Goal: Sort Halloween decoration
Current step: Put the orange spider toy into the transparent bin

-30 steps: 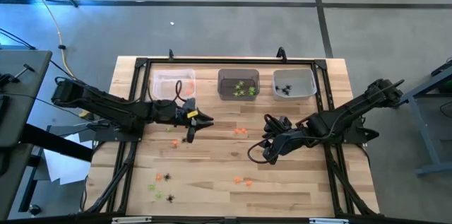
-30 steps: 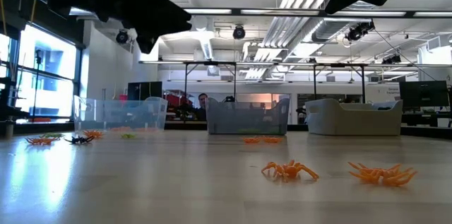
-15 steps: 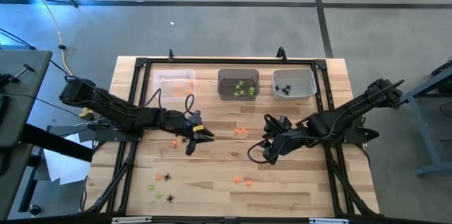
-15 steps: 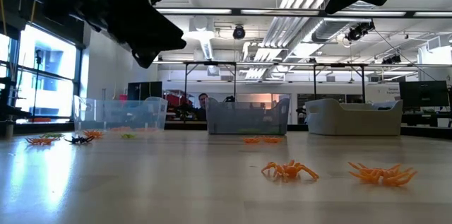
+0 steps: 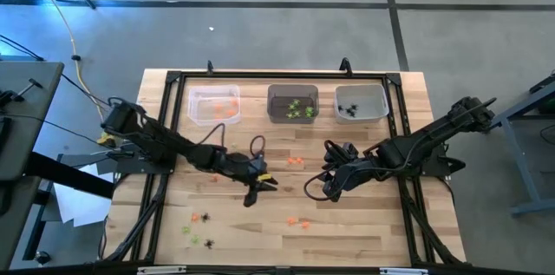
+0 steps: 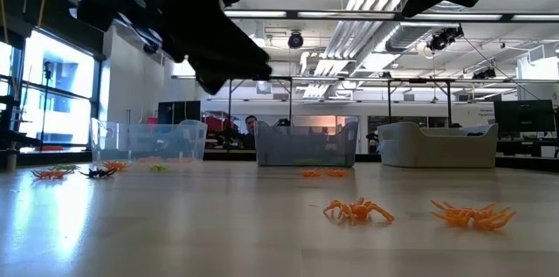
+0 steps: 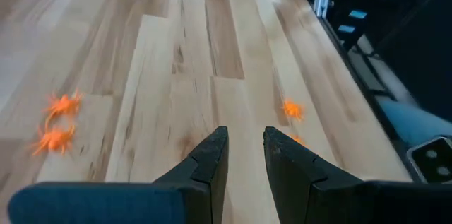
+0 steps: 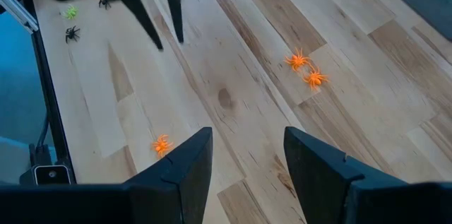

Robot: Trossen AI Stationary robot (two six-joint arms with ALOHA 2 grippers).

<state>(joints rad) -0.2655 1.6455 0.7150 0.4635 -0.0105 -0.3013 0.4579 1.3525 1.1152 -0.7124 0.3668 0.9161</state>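
Observation:
Tiny orange trinkets lie on the wooden table: one pair (image 5: 297,160) near the middle, another pair (image 5: 299,221) closer to the near edge. A mixed cluster of black, green and orange trinkets (image 5: 198,227) sits near the left front corner. My left gripper (image 5: 260,184) hovers open above the table's middle, between the two orange pairs. Its wrist view shows nothing between the fingers (image 7: 246,146), with orange trinkets (image 7: 60,128) on the boards ahead. My right gripper (image 5: 316,190) waits open (image 8: 247,153) above the table, right of centre.
Three translucent bins stand along the far edge. The left bin (image 5: 214,103) holds orange pieces, the middle bin (image 5: 292,103) green ones and the right bin (image 5: 361,101) black spiders. A black metal frame (image 5: 165,136) borders the table. In the low view, two orange trinkets (image 6: 358,211) lie nearest the camera.
My left gripper has travelled from beside the left bin toward the table's right and near edge, arriving over the middle of the table. The arm has stretched out with it. The right arm and the trinkets have stayed where they were.

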